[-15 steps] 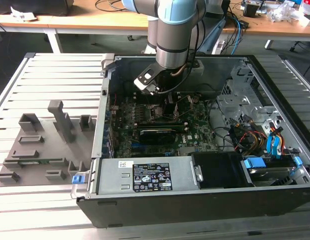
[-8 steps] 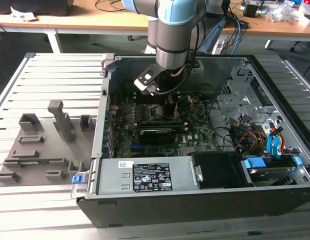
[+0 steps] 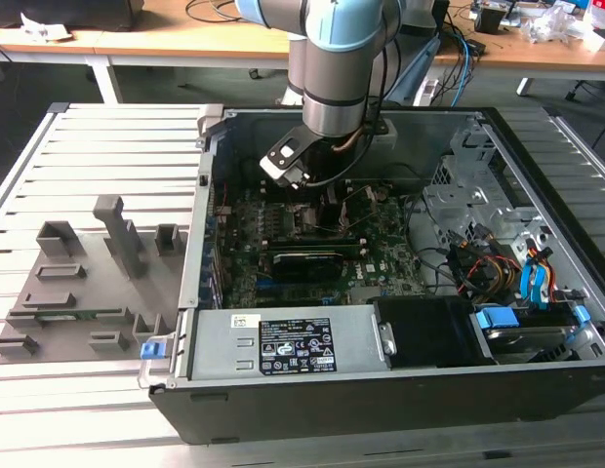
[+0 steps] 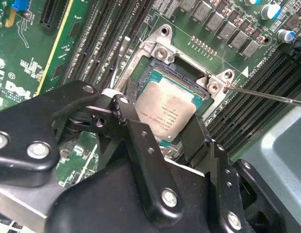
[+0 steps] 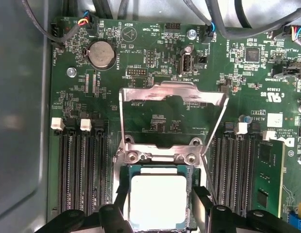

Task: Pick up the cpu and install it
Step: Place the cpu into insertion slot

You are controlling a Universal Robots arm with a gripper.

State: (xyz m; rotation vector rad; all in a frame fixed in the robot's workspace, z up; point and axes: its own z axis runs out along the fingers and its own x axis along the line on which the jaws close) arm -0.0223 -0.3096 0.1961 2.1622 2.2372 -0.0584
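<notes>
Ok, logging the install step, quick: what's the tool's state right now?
Tool: closed on the cpu, a finger against each side, at the socket.

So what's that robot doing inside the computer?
The robot arm reaches down into an open computer case. Its hand holds a small silver chip by two sides, right at the square socket on the green board. The socket's metal cover is flipped up out of the way. I can't tell if the chip is sitting all the way in.
</notes>
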